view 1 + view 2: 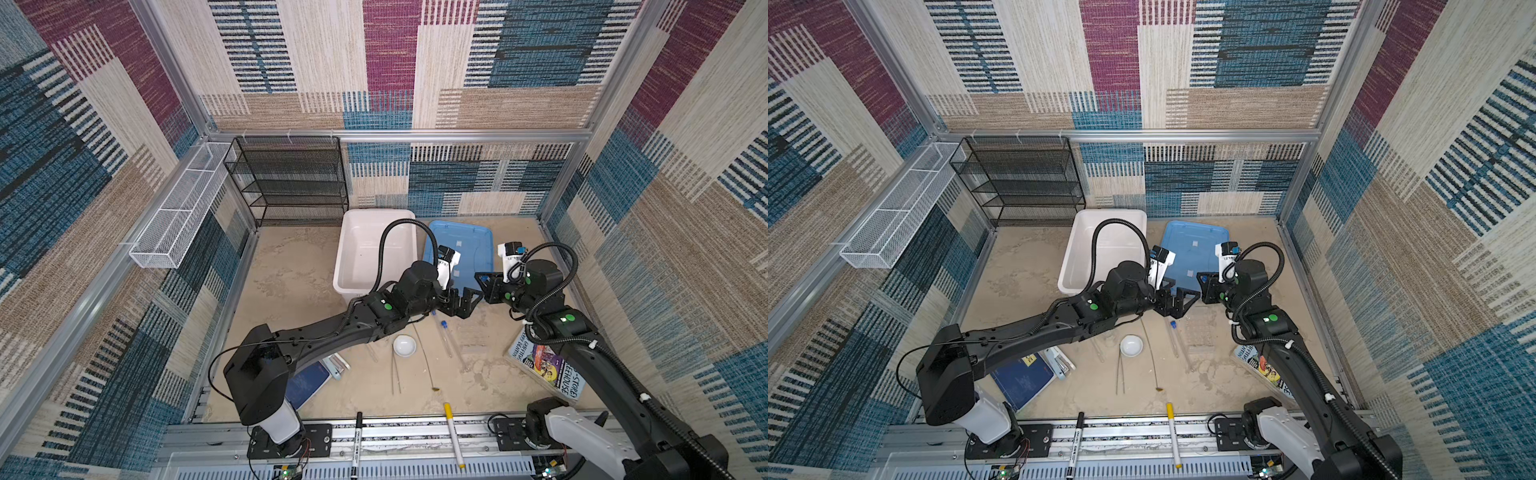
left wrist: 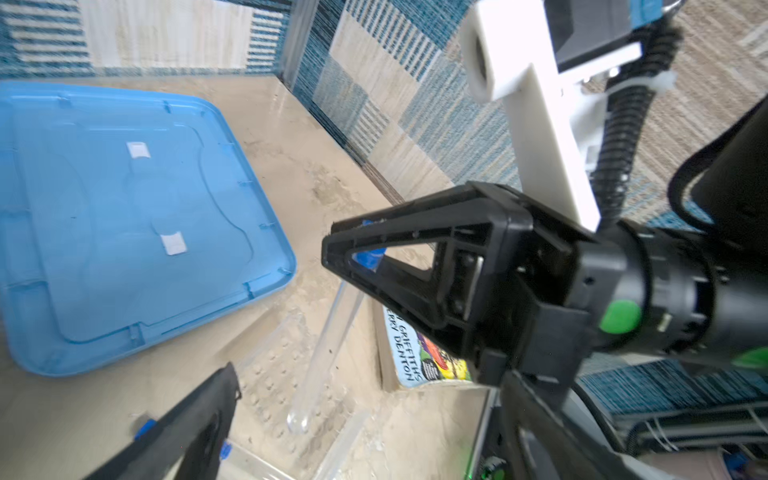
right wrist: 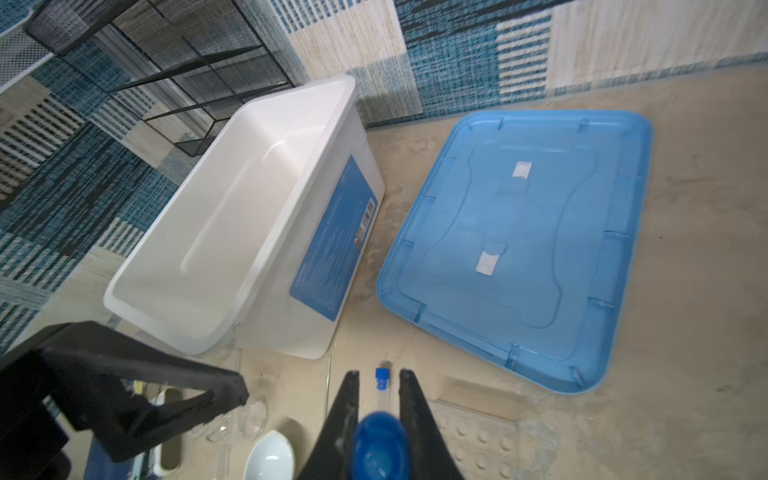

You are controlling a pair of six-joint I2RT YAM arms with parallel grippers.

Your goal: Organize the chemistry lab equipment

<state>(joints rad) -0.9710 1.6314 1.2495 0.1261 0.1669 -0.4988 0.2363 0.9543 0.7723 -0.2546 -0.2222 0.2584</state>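
— While the left claw stands spread wide, what does the right claw do?
— It pinches 1 test tube by its blue cap. The tube hangs tilted over the clear rack, near the blue lid.
— Any other?
— 2 more tubes lie flat between the white dish and the rack.
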